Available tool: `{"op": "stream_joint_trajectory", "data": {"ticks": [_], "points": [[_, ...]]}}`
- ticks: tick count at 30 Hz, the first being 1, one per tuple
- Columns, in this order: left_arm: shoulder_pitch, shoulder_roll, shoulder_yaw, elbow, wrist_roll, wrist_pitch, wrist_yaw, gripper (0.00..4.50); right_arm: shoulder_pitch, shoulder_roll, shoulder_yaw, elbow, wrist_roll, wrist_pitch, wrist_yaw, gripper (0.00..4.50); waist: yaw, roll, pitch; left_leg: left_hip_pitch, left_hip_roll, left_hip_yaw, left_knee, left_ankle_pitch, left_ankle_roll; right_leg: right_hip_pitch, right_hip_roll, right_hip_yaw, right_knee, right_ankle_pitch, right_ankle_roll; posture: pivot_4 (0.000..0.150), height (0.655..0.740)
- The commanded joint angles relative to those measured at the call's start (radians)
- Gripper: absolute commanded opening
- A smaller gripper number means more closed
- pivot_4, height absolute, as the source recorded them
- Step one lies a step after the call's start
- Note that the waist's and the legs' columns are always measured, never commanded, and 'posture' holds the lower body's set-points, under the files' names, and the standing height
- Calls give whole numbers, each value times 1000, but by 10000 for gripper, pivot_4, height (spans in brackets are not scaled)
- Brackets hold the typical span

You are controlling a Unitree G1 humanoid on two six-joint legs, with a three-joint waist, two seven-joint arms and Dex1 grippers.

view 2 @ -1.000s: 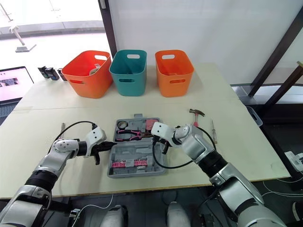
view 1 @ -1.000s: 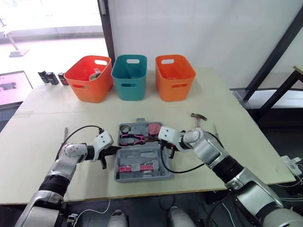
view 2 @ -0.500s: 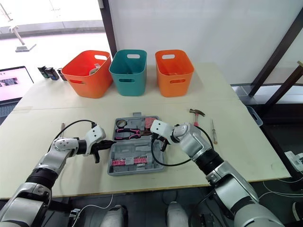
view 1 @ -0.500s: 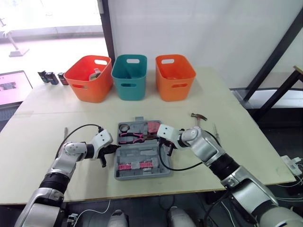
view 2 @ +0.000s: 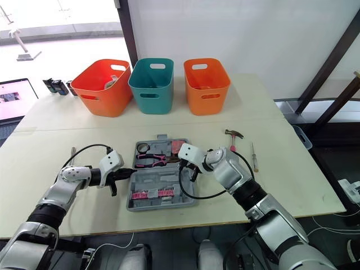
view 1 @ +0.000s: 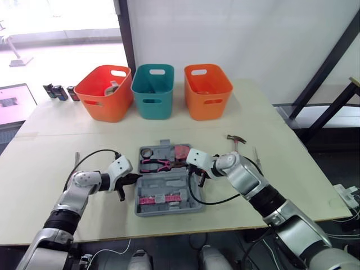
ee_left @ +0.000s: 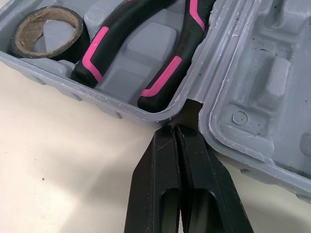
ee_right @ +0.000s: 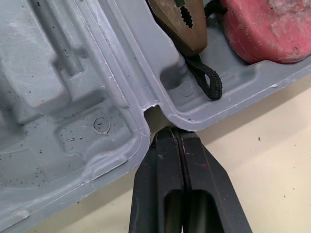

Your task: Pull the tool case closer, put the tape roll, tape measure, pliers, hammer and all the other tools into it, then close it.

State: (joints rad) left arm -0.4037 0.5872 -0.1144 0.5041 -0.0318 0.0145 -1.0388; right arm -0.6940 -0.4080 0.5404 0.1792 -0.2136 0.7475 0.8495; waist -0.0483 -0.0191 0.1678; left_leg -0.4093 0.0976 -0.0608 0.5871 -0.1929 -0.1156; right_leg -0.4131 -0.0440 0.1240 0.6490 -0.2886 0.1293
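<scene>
The grey tool case (view 1: 169,183) lies open in the middle of the table. Its far half holds a tape roll (view 1: 148,152), pink-handled pliers (view 1: 157,164) and a red tape measure (view 1: 182,152). A pink bit strip (view 1: 159,199) sits in the near half. My left gripper (ee_left: 174,130) is shut, its tips at the hinge notch on the case's left side. My right gripper (ee_right: 172,130) is shut too, its tips at the hinge notch on the right side. A hammer (view 1: 235,139) and a screwdriver (view 2: 254,156) lie on the table right of the case.
Three baskets stand at the back: orange-red (view 1: 104,93), teal (view 1: 153,90), orange (view 1: 207,90). Small dark items (view 1: 59,91) sit at the far left. A thin tool (view 1: 77,160) lies left of my left arm. Both wrist cables loop beside the case.
The case and both grippers have hardly moved. Both grippers stay shut at the hinge notches.
</scene>
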Motion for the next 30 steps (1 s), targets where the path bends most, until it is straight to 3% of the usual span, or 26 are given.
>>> {"op": "stream_joint_trajectory", "data": {"ticks": [1, 21, 30], "points": [[38, -3, -28, -22, 5, 27, -20, 1008, 11, 12, 9, -60, 13, 6, 22, 0, 0, 0, 0, 0, 0, 0, 0, 0, 0, 0, 0, 0, 0, 0, 0, 1500, 7400], [30, 24, -3, -1, 20, 8, -2, 1008, 36, -51, -32, -73, 5, 15, 18, 0, 3, 0, 0, 0, 0, 0, -4, 0, 0, -1, 0, 0, -1, -1, 1, 1500, 7400], [106, 173, 165, -121, -116, 14, -50, 1008, 171, -263, -302, -250, 138, -86, 59, 0, -2, -2, 1, -2, 0, 0, -10, 0, 0, -7, 0, 0, -1, -1, 0, 1500, 7400]]}}
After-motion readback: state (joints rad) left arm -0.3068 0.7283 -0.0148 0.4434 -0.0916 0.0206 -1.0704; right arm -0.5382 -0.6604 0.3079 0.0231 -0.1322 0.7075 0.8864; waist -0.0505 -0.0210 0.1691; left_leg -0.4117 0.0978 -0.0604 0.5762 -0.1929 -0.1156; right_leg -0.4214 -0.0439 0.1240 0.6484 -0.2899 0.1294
